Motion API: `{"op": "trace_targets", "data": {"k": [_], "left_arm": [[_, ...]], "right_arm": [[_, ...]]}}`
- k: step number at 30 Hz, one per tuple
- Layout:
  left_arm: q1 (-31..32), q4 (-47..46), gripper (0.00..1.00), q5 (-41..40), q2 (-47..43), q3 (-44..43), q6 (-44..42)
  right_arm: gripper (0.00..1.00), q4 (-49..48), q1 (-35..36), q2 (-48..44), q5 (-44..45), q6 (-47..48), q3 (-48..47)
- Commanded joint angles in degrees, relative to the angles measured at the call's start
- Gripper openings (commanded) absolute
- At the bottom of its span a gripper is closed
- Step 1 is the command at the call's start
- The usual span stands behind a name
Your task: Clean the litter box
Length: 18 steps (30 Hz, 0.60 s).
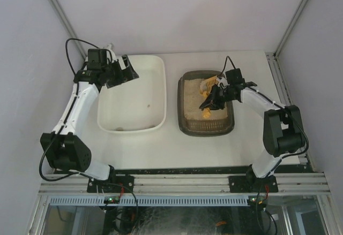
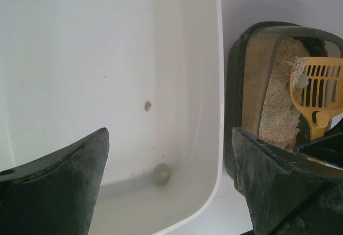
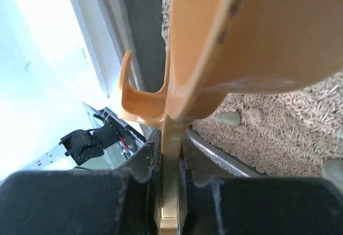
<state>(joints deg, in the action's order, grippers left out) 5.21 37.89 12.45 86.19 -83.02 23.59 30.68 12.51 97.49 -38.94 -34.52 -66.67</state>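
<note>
While my right gripper (image 3: 170, 154) is clamped on the yellow scoop (image 2: 317, 88) over the litter box (image 1: 206, 133), just right of the white tub (image 1: 134, 85), and my left gripper (image 2: 170, 138) hangs open and empty, I'd call it partway: two clumps (image 2: 161, 175) in tub, grey lumps (image 3: 229, 118) left in litter.

Bare tabletop (image 1: 171, 149) strip between white tub (image 1: 134, 85) and litter box (image 1: 206, 133) is narrow; scoop (image 1: 210, 84) and right gripper (image 1: 212, 101) obstruct the box's far half.

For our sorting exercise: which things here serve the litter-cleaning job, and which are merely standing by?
In the job: litter box, yellow scoop in the shut right gripper, white tub holding clumps.
Standing by: open left gripper, frame rail.
</note>
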Motion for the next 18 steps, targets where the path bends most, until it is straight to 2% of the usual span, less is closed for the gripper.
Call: {"op": "trace_targets", "data": {"k": [1, 3, 6, 9, 11, 16, 18], "left_arm": [[-0.13, 2.32, 0.99, 1.78, -8.28, 1.44, -7.36], [-0.12, 2.45, 1.0, 2.62, -11.18, 3.34, -11.83], [-0.13, 6.68, 1.0, 10.41, -12.45, 4.04, -23.98], [-0.12, 8.68, 0.98, 12.52, -11.78, 7.2, -27.66], [-0.14, 7.16, 0.97, 11.08, -11.95, 11.09, -28.1], [0.72, 4.03, 0.95, 3.33, -14.09, 17.02, -29.65], [1.03, 3.0, 0.95, 2.66, -14.69, 19.19, -29.7]], "right_arm": [[0.0, -6.94, -0.24, -5.1, -4.6, -2.19, 6.33], [0.0, -13.67, -0.66, -6.99, -8.73, -4.02, 11.16], [0.0, -23.83, -0.69, -10.53, -12.33, -4.67, 17.6], [0.0, -34.45, -0.97, -14.49, -12.94, -6.09, 23.69], [0.0, -45.23, -1.19, -16.57, -14.25, -9.27, 29.59], [0.0, -64.28, -4.58, -18.35, -17.44, -12.74, 38.56], [0.0, -66.76, -4.74, -18.38, -17.85, -11.8, 40.09]]}}
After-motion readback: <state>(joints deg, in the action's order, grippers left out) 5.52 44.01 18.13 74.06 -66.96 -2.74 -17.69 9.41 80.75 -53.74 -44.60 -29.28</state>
